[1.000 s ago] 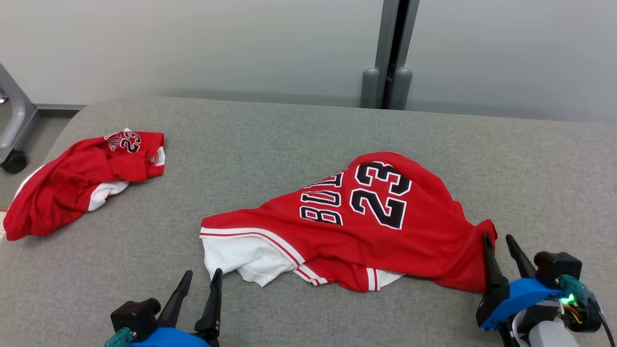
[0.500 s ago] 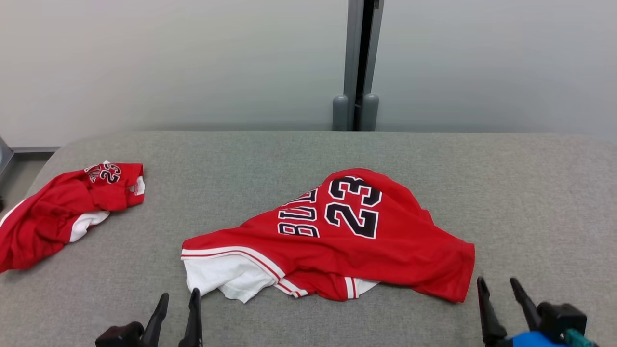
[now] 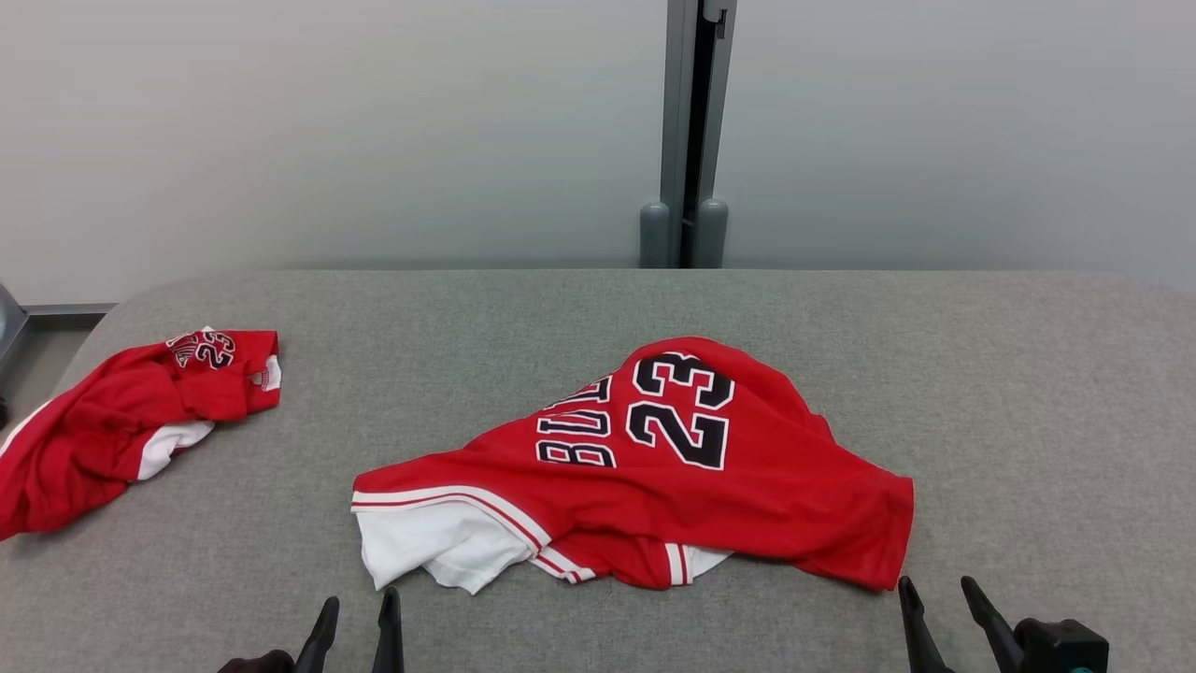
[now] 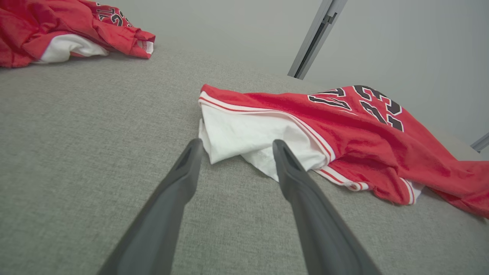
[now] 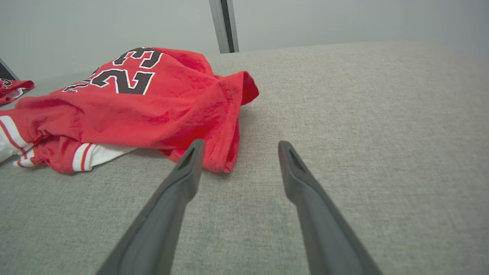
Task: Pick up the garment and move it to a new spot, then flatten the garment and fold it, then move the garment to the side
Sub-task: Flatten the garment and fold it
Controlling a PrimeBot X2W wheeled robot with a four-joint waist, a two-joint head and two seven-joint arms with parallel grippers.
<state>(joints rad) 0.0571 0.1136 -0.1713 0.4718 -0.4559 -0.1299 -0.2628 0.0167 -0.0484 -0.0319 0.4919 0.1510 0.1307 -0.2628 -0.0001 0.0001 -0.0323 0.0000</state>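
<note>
The jersey (image 3: 654, 467) lies crumpled in the middle of the table (image 3: 1028, 393), red with a black "23" facing up and a white part spilling out at its near left edge. The left gripper (image 3: 359, 608) sits at the bottom of the head view, fingers apart and empty. Their tips are just beside that white part, and I cannot tell whether they touch it. The right gripper (image 3: 935, 594) is at the lower right, fingers also spread with nothing between them, tips just beside the jersey's red right corner. In the right wrist view one fingertip overlaps the red hem — the other points at bare table. A second jersey (image 3: 121, 421) lies bunched at the table's left edge, well apart from the first. Behind the table stands a pale wall (image 3: 280, 121) with a grey post (image 3: 687, 131).
</note>
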